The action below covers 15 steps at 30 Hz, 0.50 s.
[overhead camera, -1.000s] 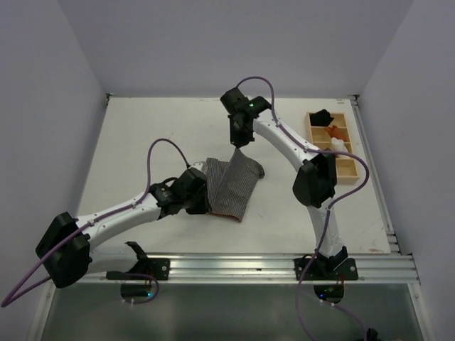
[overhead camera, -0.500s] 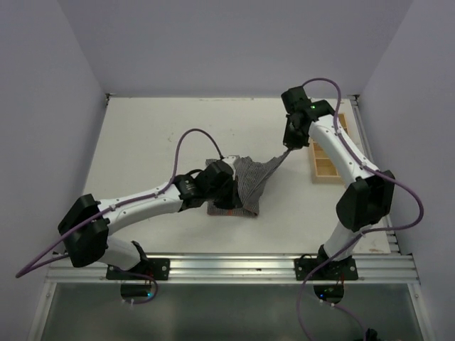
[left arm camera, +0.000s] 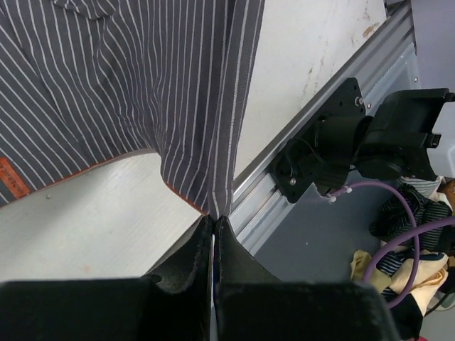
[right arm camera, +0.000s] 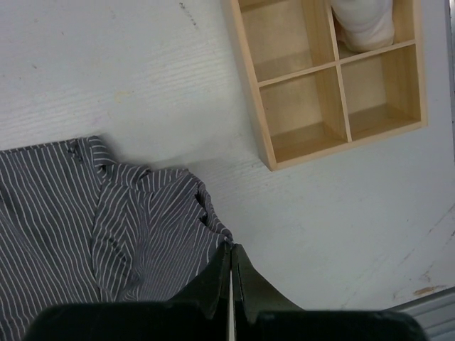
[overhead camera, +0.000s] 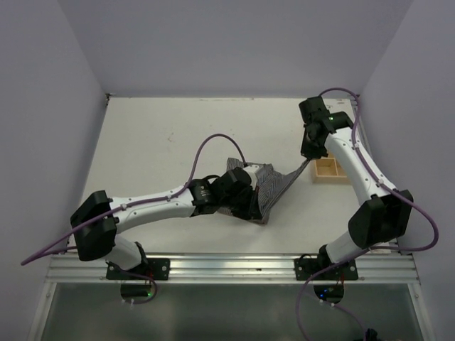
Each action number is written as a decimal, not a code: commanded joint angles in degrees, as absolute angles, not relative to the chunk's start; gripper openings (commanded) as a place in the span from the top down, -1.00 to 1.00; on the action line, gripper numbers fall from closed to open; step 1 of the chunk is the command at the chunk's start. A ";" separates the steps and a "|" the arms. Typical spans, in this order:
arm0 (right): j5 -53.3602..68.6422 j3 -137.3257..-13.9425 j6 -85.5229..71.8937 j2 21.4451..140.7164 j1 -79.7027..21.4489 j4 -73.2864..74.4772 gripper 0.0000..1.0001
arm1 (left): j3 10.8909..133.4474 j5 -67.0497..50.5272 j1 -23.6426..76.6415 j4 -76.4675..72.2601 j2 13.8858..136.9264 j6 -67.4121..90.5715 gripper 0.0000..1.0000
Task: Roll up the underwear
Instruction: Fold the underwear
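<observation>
The underwear is a grey cloth with fine white stripes, pulled taut between my two grippers right of the table's middle. My left gripper is shut on its near edge; in the left wrist view the cloth hangs from the closed fingertips, showing an orange hem. My right gripper is shut on its far right corner, lifted well off the table. In the right wrist view the striped cloth spreads left of the pinched tip.
A wooden compartment tray sits at the right, mostly hidden under my right arm; in the right wrist view the tray holds a white bundle. The metal rail runs along the near edge.
Both arms have swung to the right, carrying the underwear with them from mid-table toward the wooden tray. The cloth is now stretched out between the two grippers.
</observation>
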<state>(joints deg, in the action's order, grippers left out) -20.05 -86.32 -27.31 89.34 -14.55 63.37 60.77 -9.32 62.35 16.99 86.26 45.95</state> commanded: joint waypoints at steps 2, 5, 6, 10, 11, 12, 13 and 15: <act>-21.70 -91.03 -24.79 87.79 -17.21 62.31 1.00 | 62.67 -4.60 62.93 21.78 82.90 48.95 1.00; -25.22 -99.27 -24.96 94.09 -23.72 65.64 1.00 | 59.52 -4.39 60.04 25.22 79.56 49.83 1.00; -25.31 -101.06 -25.92 95.61 -25.04 66.44 1.00 | 58.28 -4.39 58.03 25.66 78.76 50.01 1.00; -23.04 -106.08 -27.95 102.91 -29.52 67.15 1.00 | 53.45 -5.97 53.45 26.63 77.25 50.10 1.00; -22.77 -107.74 -27.95 104.31 -30.31 67.15 1.00 | 52.31 -5.80 52.74 26.54 77.26 49.92 1.00; -22.42 -108.88 -28.04 107.81 -31.11 67.41 1.00 | 50.64 -5.45 51.78 26.63 77.52 50.01 1.00; -22.15 -111.59 -28.04 109.49 -32.85 67.76 1.00 | 49.58 -5.54 51.33 26.54 77.69 50.01 1.00; -21.27 -114.68 -27.86 114.49 -34.45 68.73 1.00 | 47.04 -6.85 49.93 25.84 78.13 50.18 1.00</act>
<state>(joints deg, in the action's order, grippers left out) -21.76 -110.06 -27.20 109.58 -32.51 66.74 50.41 -5.69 51.29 23.81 77.82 48.99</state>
